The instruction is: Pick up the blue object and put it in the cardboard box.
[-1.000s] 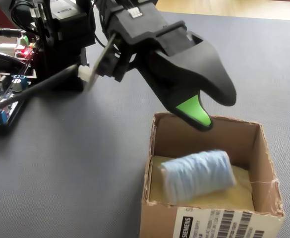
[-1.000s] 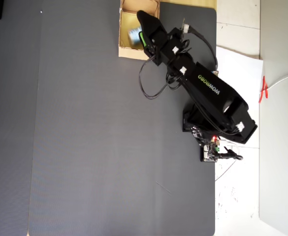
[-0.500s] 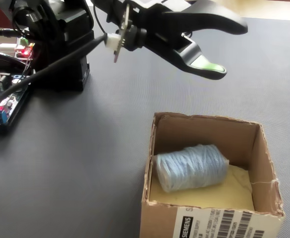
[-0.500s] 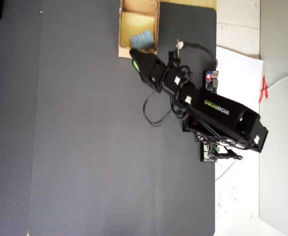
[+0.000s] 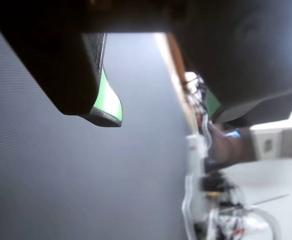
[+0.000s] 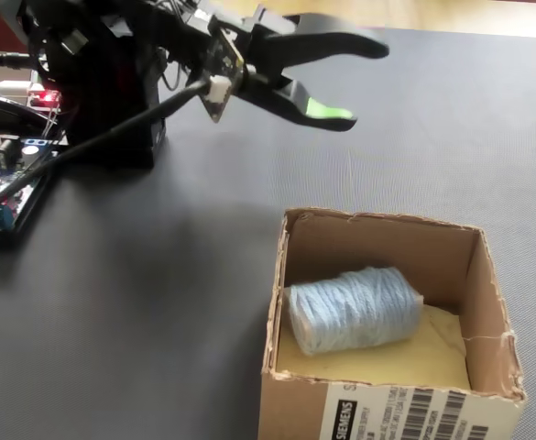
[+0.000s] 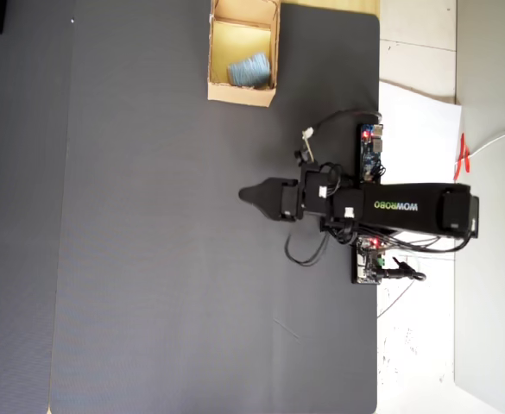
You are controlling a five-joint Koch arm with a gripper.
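Inside cardboard box (image 6: pixel 387 316) (image 7: pixel 243 47): one blue object (image 6: pixel 355 309) (image 7: pixel 249 69), lying on side on yellowish floor, against left wall in fixed view. One box on bench (image 7: pixel 148 259). End effector (image 6: pixel 345 78) (image 7: pixel 248 194) released, empty, well apart from box.

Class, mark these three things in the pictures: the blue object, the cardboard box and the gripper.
blue object (image 6: pixel 355 309), fixed view, middle of its ribbed side.
cardboard box (image 6: pixel 405 417), fixed view, front wall by the printed label.
gripper (image 6: pixel 352 81), fixed view, gap between the two open fingertips.
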